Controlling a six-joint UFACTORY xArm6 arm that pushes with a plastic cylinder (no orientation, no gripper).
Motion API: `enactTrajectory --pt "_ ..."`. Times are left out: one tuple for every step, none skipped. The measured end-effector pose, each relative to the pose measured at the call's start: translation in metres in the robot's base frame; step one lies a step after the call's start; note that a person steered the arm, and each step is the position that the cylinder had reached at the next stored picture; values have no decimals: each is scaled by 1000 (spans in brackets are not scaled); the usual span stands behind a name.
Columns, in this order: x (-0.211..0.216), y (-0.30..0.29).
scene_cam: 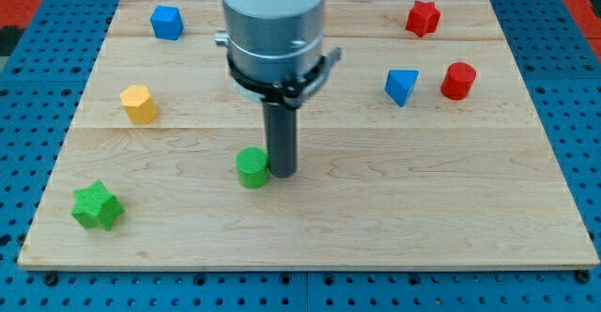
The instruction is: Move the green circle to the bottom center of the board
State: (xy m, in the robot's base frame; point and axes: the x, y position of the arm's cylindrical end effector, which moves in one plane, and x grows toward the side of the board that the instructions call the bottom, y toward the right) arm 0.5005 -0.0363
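my tip, the lower end of a straight dark matte rod, is resting on the pale wooden board just to the view's right of the small green cylinder-shaped circle block, touching it or very nearly so. there is no claw on this arm, only the rod, so nothing is being gripped. the rod is hanging from a broad metallic grey collar and a smooth white arm body that is covering part of the board's top middle.

the green circle is sitting a little left of the board's centre, in the lower half but well short of the bottom edge. its sides are showing fine ribbed layers.

the board is showing light grain in long horizontal planks, and it is lying on a blue perforated surface.

a green star-shaped block is lying near the bottom left corner. a yellow faceted block is standing at the left, and a blue cube-like block near the top left. at the right, a blue triangular block is sitting beside a red cylinder block, apart from it, with a red star-shaped block above them.
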Motion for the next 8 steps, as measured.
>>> enactTrajectory --pt "-11 -40" --pt "-44 -46" --pt "-18 -77" --pt "15 -30" --pt "26 -35" --pt "-8 -77" --pt "48 -80" --pt "73 -68"
